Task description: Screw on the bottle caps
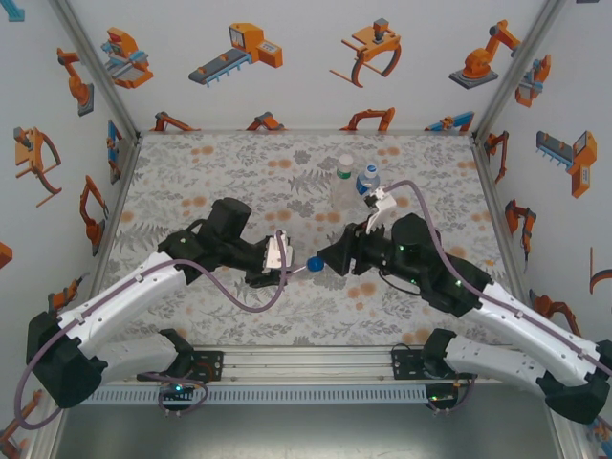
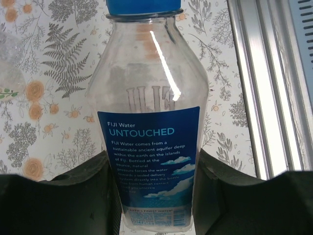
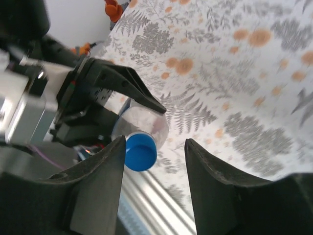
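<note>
My left gripper (image 2: 156, 196) is shut on a slim clear bottle (image 2: 151, 112) with a blue label, one finger on each side of its lower body. It holds the bottle (image 1: 290, 268) roughly level above the table, neck towards the right arm. A blue cap (image 3: 141, 152) sits on the bottle's neck (image 1: 314, 265). My right gripper (image 3: 154, 145) is open just short of that cap. The cap lies nearer to the left finger (image 3: 105, 171) than to the right one. Two more clear bottles (image 1: 344, 184) (image 1: 369, 180) stand upright at the back centre.
The two arms meet above the middle of the flowered table (image 1: 191, 172). An aluminium rail (image 2: 264, 88) runs along the table's near edge. Printed walls close in the left, right and back sides.
</note>
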